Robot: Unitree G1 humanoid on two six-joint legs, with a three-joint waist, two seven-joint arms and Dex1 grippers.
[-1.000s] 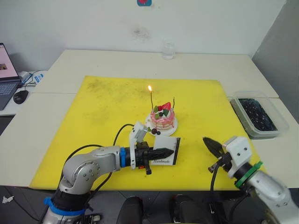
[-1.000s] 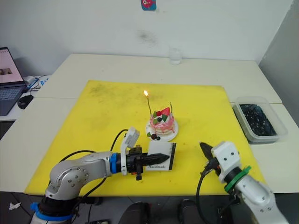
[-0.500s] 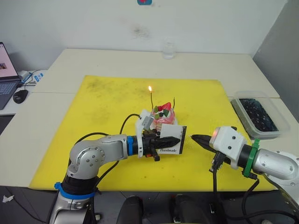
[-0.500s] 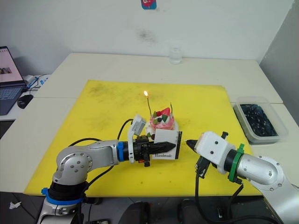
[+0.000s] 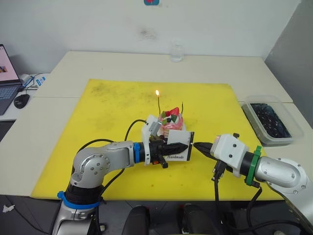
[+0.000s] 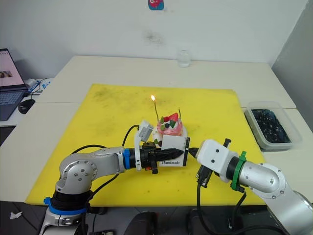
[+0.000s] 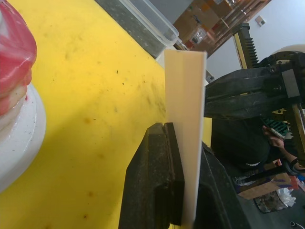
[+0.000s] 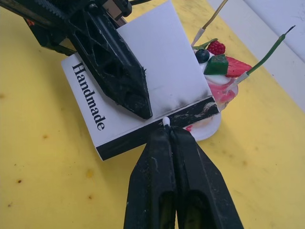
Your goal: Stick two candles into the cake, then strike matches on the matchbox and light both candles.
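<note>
candles (image 6: 155, 110): 2 | cake (image 6: 170, 127): 1 | matchbox (image 8: 143, 107): 1 | match (image 8: 166, 121): 1 | bin (image 5: 271, 120): 1 | glass (image 5: 176, 51): 1

The small round pink cake (image 5: 171, 122) is sitting on its white plate, two thin yellow-green candles (image 5: 159, 104) standing in it, one burning. The flat white "Handmade" matchbox (image 8: 143, 102) is standing on edge just before it, a white-tipped match (image 8: 166, 122) touching its black strip.

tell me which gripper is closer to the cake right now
Left. The left gripper holds the matchbox upright right in front of the cake. The right gripper sits farther out, on the far side of the matchbox, at its striking strip.
</note>
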